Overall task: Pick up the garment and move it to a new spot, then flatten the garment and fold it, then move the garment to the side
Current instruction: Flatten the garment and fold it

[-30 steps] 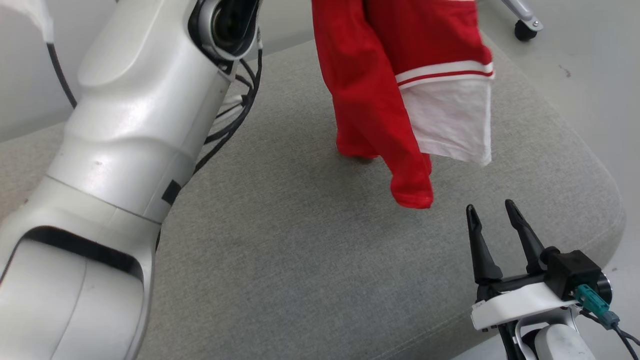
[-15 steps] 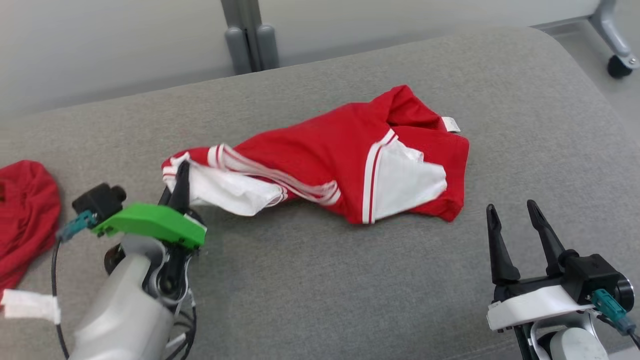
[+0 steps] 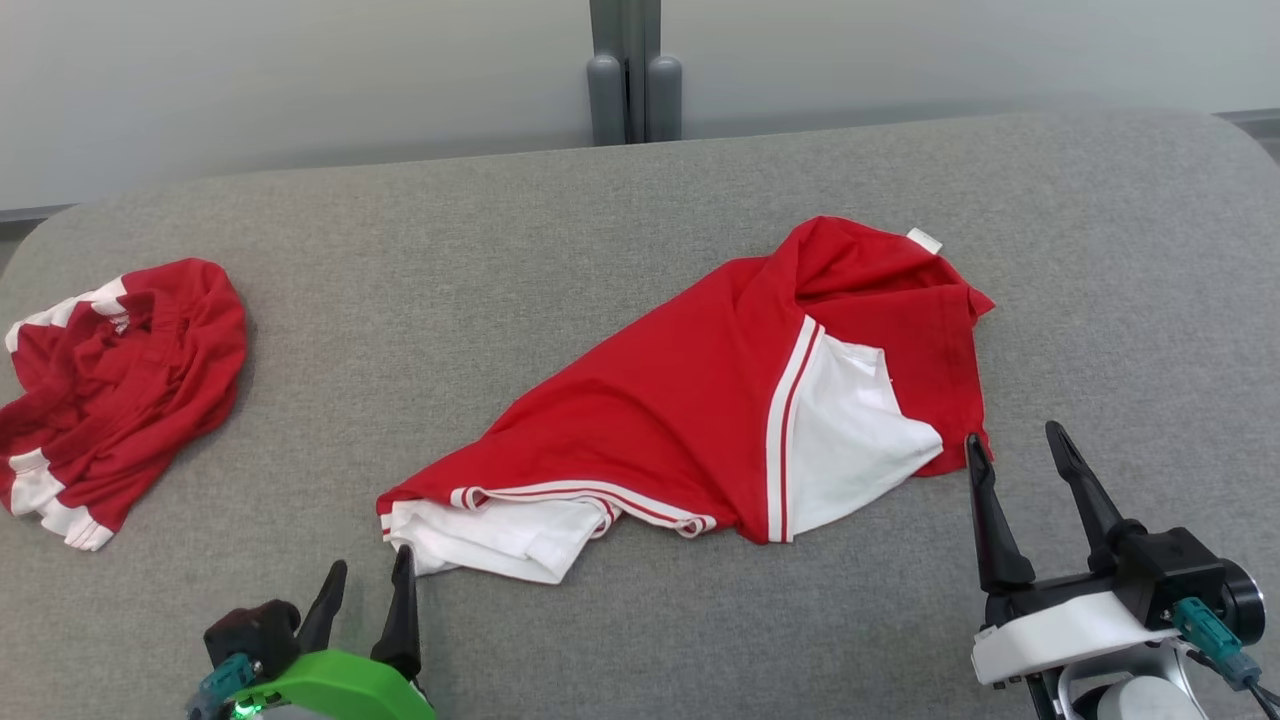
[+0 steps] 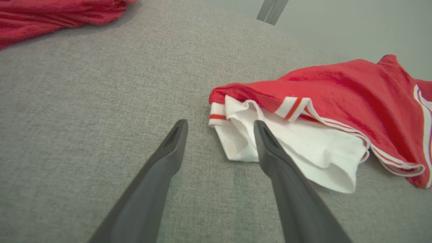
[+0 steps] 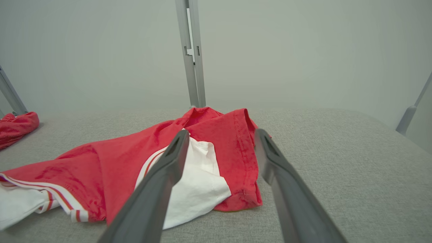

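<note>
Both pairs of jaws stand wide apart and neither grips anything. The left jaws sit low at the near left, and one finger tip is right at the edge of the white sleeve (image 3: 490, 530); we cannot tell whether it touches. The right jaws wait at the near right, their tips just beside the red hem (image 3: 975, 440), with nothing between them. The garment (image 3: 680, 400) lies rumpled across the middle of the grey padded table (image 3: 500, 250). It slants from that bunched sleeve at the near left up to the neck tag (image 3: 924, 240) at the far right, and the other white sleeve (image 3: 850, 440) is folded over the red body. The smaller red garment (image 3: 120, 380) sits well apart at the left edge, and we leave it alone. We judge this jersey to be light, soft and thoroughly limp, so it will sag from any pinch and hold no shape of its own. It is not fragile, but the layers are stacked, so a deep bite would likely lift two thicknesses at once. We also expect the cloth to drag on the fabric top rather than slide. The striped sleeve seam on the left and the hem corner on the right look like the best holds. Those two edges are far apart, so lifting them should let the garment hang open and lie flat.
</note>
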You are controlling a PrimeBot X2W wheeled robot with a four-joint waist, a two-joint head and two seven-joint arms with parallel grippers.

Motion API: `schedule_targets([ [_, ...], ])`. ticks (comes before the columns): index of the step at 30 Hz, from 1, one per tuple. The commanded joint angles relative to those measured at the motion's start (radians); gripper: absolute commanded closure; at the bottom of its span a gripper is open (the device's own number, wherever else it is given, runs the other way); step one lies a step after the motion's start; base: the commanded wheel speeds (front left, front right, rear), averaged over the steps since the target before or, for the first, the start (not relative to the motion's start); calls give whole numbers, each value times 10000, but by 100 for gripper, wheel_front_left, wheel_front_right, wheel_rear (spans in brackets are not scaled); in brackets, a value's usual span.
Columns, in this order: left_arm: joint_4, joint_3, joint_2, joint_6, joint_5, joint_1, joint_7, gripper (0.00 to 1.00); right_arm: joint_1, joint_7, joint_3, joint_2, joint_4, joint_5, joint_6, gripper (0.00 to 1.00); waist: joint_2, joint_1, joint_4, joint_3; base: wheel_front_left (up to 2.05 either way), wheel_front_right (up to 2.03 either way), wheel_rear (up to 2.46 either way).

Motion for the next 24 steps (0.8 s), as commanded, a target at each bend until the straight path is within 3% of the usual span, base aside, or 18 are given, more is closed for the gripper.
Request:
schedule_targets([
  [1, -280, 174, 31, 160, 285, 295, -33, 0, 110, -34, -5, -20, -29, -35, 1, 0, 0, 0, 95, -96, 0, 0, 0],
  [6, -1628, 212, 352, 759, 2139, 1085, -34, 0, 258, -34, -51, -18, -53, -87, 1, 0, 0, 0, 217, -185, 0, 0, 0],
  [10, -1640, -216, 436, 881, 3110, 801, -22, 0, 259, -34, 33, -26, -2, -119, 1, 0, 0, 0, 227, -238, 0, 0, 0],
  [24, 772, -612, 445, 1025, 3530, -918, 791, 0, 127, -34, 173, -254, -8, -48, 1, 0, 0, 0, -164, -60, 0, 0, 0],
])
